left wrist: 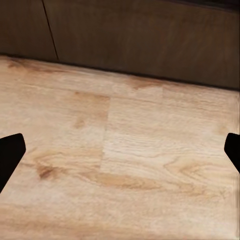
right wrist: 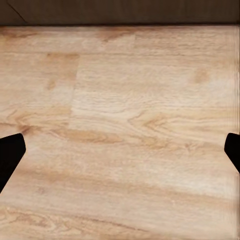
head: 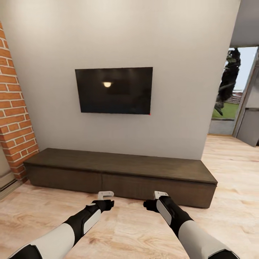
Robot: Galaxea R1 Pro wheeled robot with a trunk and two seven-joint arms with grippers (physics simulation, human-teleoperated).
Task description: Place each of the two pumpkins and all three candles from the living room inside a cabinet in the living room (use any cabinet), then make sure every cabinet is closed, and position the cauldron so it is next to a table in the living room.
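The cabinet (head: 118,164) is a long, low, dark brown unit standing against the grey wall ahead, and all its fronts sit flush and closed. My left gripper (head: 105,196) and right gripper (head: 160,196) hang side by side over the wood floor, just short of the cabinet's front. In the left wrist view the left gripper (left wrist: 120,155) is open, with bare floor between its fingertips and the cabinet front (left wrist: 140,40) beyond. The right gripper (right wrist: 120,155) is also open and empty over the floor, facing the cabinet base (right wrist: 120,10). The pumpkins, candles, cauldron and table are out of view.
A black TV (head: 114,90) hangs on the wall above the cabinet. A brick column (head: 14,118) stands at the left end of the cabinet. To the right, a doorway (head: 233,90) opens onto more wood floor (head: 233,169).
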